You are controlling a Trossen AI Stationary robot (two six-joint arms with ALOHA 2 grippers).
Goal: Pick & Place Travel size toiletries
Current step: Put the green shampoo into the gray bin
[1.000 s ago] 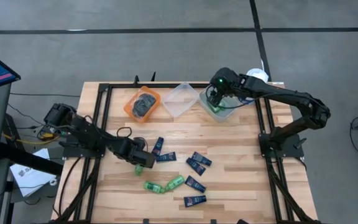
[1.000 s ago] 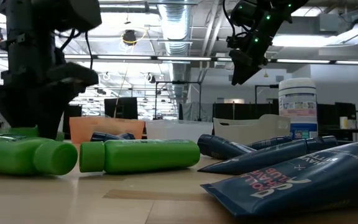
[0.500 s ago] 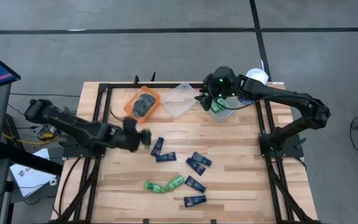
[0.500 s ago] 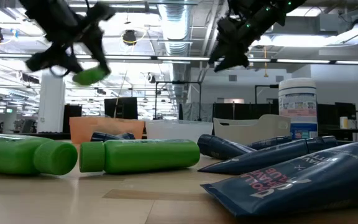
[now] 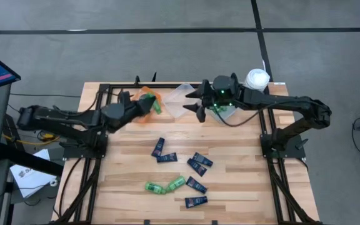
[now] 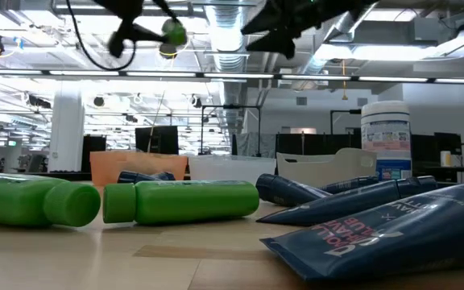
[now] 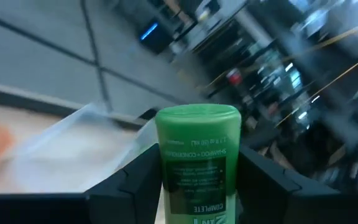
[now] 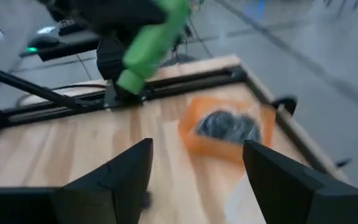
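Observation:
My left gripper (image 5: 149,104) is shut on a bright green mini bottle (image 5: 157,106), high above the orange bin (image 5: 141,111) that holds dark grey tins. The bottle also shows in the low view (image 6: 173,32) and in the right wrist view (image 8: 151,40). My right gripper (image 5: 192,103) is open and empty over the clear bin (image 5: 179,100). Two green bottles (image 5: 165,185) and several navy tubes (image 5: 197,166) lie flat on the table. My left gripper pinches the green bottle by the two sides of its body (image 7: 166,186) between its two fingers (image 7: 135,183). The bottle lies crosswise to the fingers, and its free end (image 7: 197,115) sticks out past them. It is lifted clear, well above the table and the bins.
A third bin with green bottles (image 5: 222,111) sits under my right arm at the far right. A large white jar (image 5: 257,79) stands behind it. The orange bin with tins shows in the right wrist view (image 8: 229,134). The two grippers are close together over the bins.
My left gripper has lifted a green bottle off the table and carried it up and toward the far edge, to above the orange bin. My right gripper has gone from the bin with green bottles toward the table's left, over the clear bin.

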